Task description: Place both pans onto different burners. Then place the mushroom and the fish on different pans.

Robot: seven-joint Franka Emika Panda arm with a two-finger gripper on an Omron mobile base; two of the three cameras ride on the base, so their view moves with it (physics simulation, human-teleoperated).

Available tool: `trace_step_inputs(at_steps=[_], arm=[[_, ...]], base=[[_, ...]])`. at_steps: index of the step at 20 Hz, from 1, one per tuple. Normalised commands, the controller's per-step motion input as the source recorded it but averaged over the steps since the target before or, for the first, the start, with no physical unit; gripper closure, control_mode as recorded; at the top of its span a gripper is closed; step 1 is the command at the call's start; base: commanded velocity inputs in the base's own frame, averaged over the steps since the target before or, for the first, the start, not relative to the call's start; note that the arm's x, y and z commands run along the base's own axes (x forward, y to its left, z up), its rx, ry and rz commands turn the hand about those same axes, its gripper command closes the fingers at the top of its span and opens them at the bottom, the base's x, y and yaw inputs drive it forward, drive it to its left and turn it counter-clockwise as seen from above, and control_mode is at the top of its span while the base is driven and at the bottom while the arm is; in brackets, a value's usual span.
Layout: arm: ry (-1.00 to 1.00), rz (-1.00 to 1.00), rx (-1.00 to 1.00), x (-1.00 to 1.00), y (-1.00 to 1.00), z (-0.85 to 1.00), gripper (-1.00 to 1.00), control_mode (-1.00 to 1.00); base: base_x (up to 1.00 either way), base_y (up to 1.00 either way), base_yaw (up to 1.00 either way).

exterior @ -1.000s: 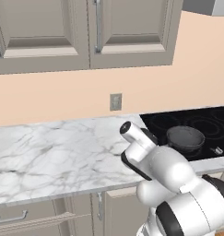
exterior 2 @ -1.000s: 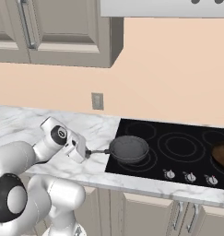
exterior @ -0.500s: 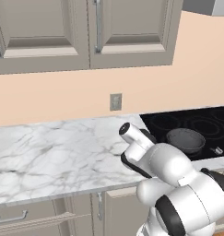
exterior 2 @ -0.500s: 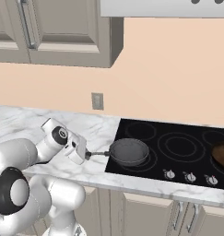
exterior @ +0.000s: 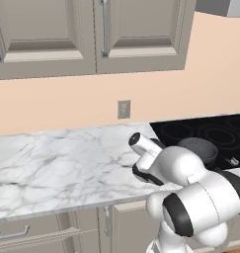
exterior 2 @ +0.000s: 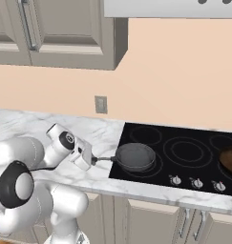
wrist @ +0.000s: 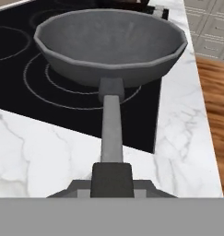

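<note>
My gripper [exterior 2: 94,161] is shut on the end of the long handle of the dark grey pan [exterior 2: 135,156]. The handle runs straight out from the gripper [wrist: 111,177] to the pan's bowl [wrist: 109,44]. The pan sits level over the front-left burner [wrist: 39,83] of the black cooktop [exterior 2: 184,152]; I cannot tell whether it touches the glass. In the left base view the pan [exterior: 198,148] shows behind my arm. The rusty-brown pan [exterior 2: 230,159] is on the cooktop at the right edge. The mushroom and the fish are out of view.
Small silver knobs [exterior 2: 196,182] line the cooktop's front edge. The marble counter [exterior 2: 22,124] stretches left of the cooktop, with a wall outlet [exterior 2: 101,104] above it. Wall cabinets [exterior: 92,34] hang overhead. A wood floor [wrist: 215,106] lies beyond the counter edge.
The dark grey pan has dropped slightly toward the front-left burner, still in my grip. The arm's elbow and forearm have swung upward since.
</note>
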Motion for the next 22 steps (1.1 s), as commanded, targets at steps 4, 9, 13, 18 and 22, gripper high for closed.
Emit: trace_step_inputs(at_steps=[4,9,13,18,22], arm=[[0.00,0.00,0.00,0.17,-0.06,-0.17,1.00,-1.00],[0.00,0.00,0.00,0.11,-0.03,-0.20,1.00,-1.00],[0.00,0.00,0.00,0.18,-0.05,-0.18,1.00,-1.00],[0.00,0.00,0.00,0.20,-0.13,-0.17,1.00,-1.00],[0.00,0.00,0.00,0.23,-0.15,-0.16,1.00,-1.00]], base=[[0.00,0.00,0.00],[0.00,0.00,0.00],[0.00,0.00,0.00],[0.00,0.00,0.00],[0.00,0.00,0.00]])
